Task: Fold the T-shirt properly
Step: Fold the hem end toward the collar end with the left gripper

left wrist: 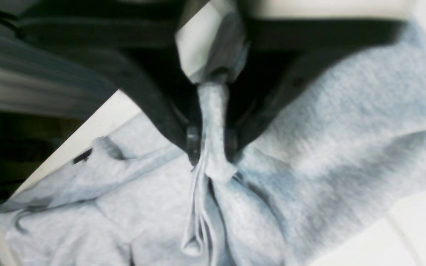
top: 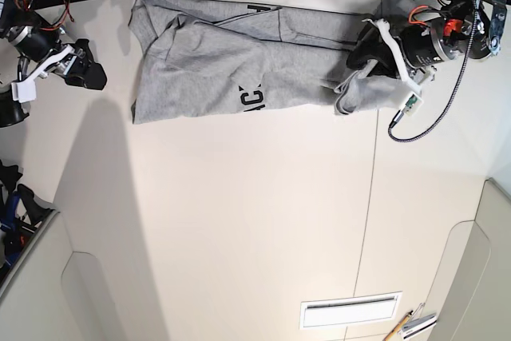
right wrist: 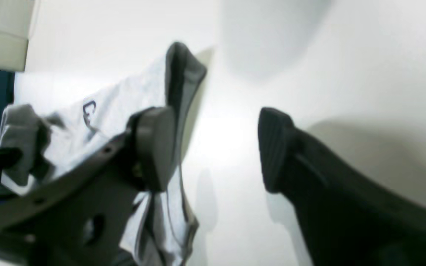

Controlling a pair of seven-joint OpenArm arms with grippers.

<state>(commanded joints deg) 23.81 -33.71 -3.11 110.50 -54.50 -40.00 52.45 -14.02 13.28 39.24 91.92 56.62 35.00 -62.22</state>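
Left claw pinches the shirt; right claw idle

The left claw (left wrist: 211,147) is clamped on a bunched fold of the grey T-shirt (top: 231,61), which lies crumpled along the far edge of the white bench (top: 255,221). The right claw (right wrist: 215,147) gapes apart, holding nothing.

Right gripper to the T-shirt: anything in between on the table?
Nothing visible. The right gripper sits open beside the T-shirt, with only bare table between it and the near edge. The left gripper already pinches a bunch of fabric at the far end.
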